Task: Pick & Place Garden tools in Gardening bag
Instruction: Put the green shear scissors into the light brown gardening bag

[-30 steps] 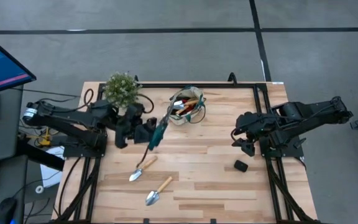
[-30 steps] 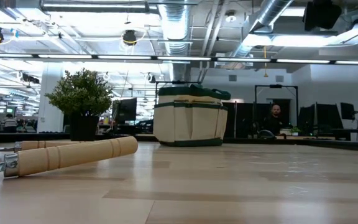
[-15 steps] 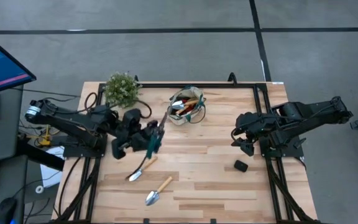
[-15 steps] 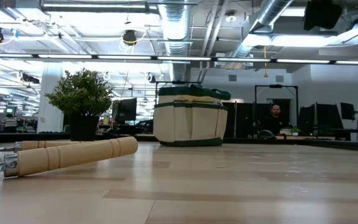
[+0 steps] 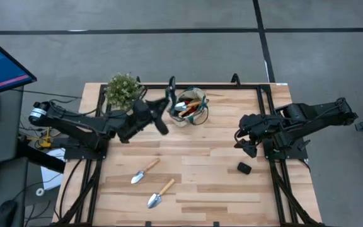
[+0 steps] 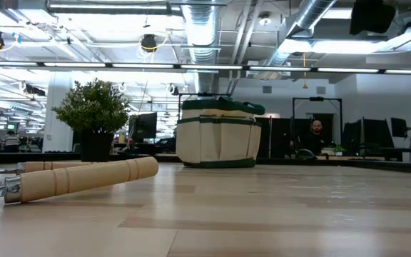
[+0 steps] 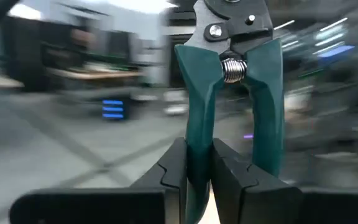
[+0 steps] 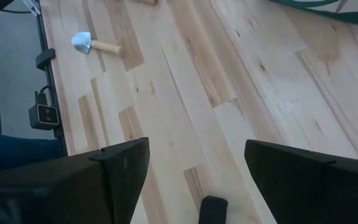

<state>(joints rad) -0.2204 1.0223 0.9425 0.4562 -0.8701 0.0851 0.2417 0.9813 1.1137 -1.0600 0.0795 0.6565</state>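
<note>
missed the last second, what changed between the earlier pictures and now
The left gripper, shut on one handle of the pruning shears, swung them from over the table's middle up toward the gardening bag; they now point past the far edge. The right gripper, open, both trowels and the plant stayed put.

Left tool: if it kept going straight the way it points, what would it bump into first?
Probably nothing on the table. The left tool holds the shears and points past the table's far edge, though height is unclear from above.
</note>
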